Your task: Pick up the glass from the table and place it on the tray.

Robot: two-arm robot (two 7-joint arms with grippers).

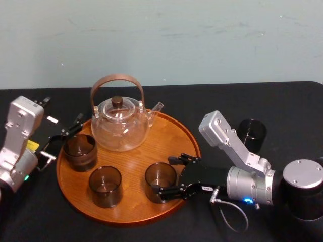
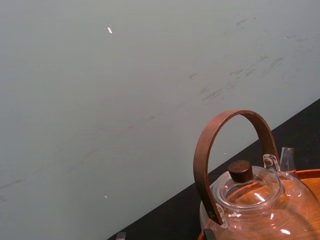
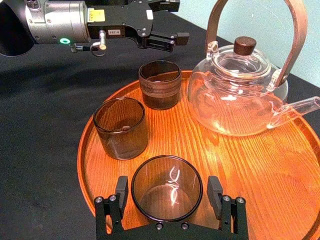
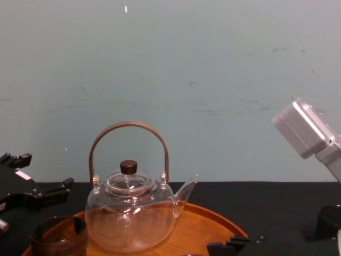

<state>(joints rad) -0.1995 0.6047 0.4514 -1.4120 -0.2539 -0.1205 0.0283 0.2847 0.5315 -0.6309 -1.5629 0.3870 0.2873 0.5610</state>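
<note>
Black worktop [image 1: 282, 101] bears the tray [image 1: 171, 136], where the glass [image 1: 160, 175] stands near its front rim between the right gripper's [image 1: 165, 177] released jaws; pulling back crooked, a finger could clip and topple it. Left gripper [image 1: 61, 141] idles, jaws spread, at the tray's left edge

Black table [image 1: 282, 101] — orange tray [image 1: 171, 142], dark glass [image 1: 251, 133] beside.

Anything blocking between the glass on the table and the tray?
No loose object. The table glass stands off the right rim of the tray; the right arm's own link crosses the gap. The right pincer sits open around the front-right glass on the tray.
</note>
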